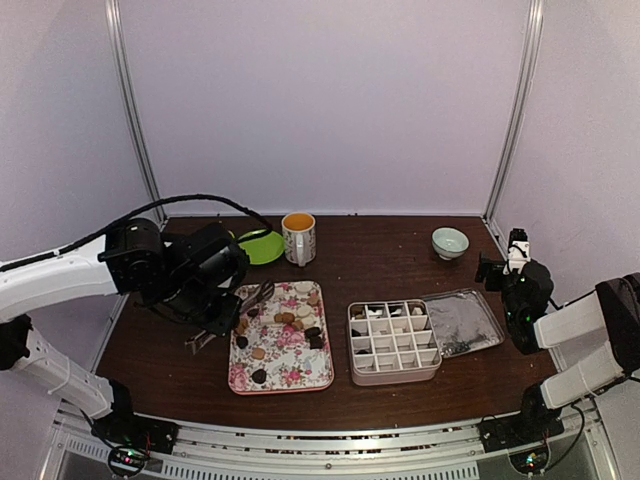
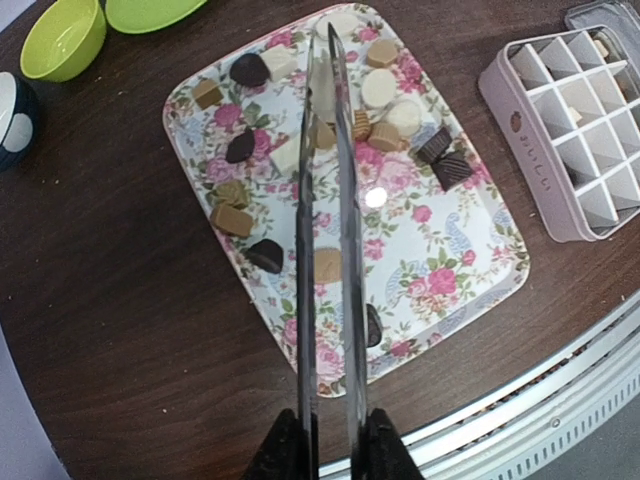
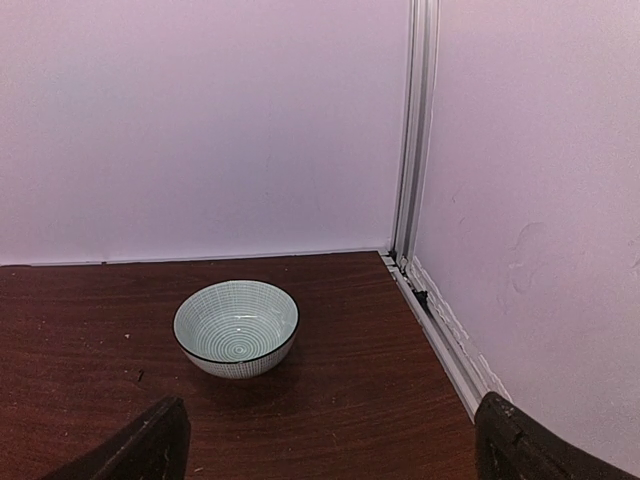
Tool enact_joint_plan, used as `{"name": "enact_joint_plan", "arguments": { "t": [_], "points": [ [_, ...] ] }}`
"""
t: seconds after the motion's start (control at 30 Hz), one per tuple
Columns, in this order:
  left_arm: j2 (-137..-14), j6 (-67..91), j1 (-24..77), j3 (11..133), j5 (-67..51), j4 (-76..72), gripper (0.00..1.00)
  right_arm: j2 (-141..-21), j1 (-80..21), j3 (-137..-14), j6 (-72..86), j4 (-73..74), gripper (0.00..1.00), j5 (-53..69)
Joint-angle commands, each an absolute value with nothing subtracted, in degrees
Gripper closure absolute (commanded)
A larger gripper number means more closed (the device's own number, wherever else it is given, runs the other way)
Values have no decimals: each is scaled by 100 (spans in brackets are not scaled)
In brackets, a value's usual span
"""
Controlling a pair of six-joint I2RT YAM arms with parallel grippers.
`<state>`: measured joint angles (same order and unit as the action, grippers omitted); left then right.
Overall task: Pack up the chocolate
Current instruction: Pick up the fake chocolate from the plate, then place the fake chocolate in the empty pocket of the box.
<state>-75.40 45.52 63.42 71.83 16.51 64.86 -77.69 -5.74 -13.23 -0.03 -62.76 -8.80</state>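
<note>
- The dark wooden bench (image 1: 400, 250) carries everything.
- The left arm (image 1: 60, 275) reaches over the tray, and the left jaws are pinching the handle end of the tongs.
- The right arm (image 1: 565, 325) is well off to the right with the right jaws spread wide and holding nothing, facing a far corner.
- A flowered tray (image 2: 470, 250) lies left of centre.
- A pale compartment box (image 2: 530, 140) stands just right of the tray, with a shiny lid (image 1: 462, 322) just beside it.
- A mug (image 1: 298, 238) and a green plate (image 1: 262, 246) stand behind the tray.
- A small teal bowl (image 3: 236, 327) sits near the far right corner.
- The metal tongs (image 2: 348, 300) stretch over the tray with their arms nearly together. I cannot tell whether the tips grip anything.
- The chocolate (image 2: 380, 88), in dark, tan and white pieces, is mostly scattered on the tray. A few pieces sit in the box's compartments.
</note>
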Motion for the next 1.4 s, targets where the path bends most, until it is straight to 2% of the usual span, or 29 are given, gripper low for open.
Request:
{"name": "enact_joint_plan", "arguments": {
  "t": [0.0, 0.43, 0.63, 1.37],
  "points": [
    [-7731, 4249, 6548, 7438, 1494, 5723, 81, -7783, -545, -1400, -1, -6275, 0, -896],
    [-9119, 3553, 7407, 8497, 1095, 5270, 82, -7783, -543, -1400, 0, -6275, 0, -897],
    [-9553, 3353, 7594, 8619, 723, 4824, 81, -7778, -543, -1397, 0, -6275, 0, -895],
    [-10032, 3258, 7673, 8692, 716, 4396, 80, -7785, -545, -1403, 0, -6275, 0, -896]
  ]
}}
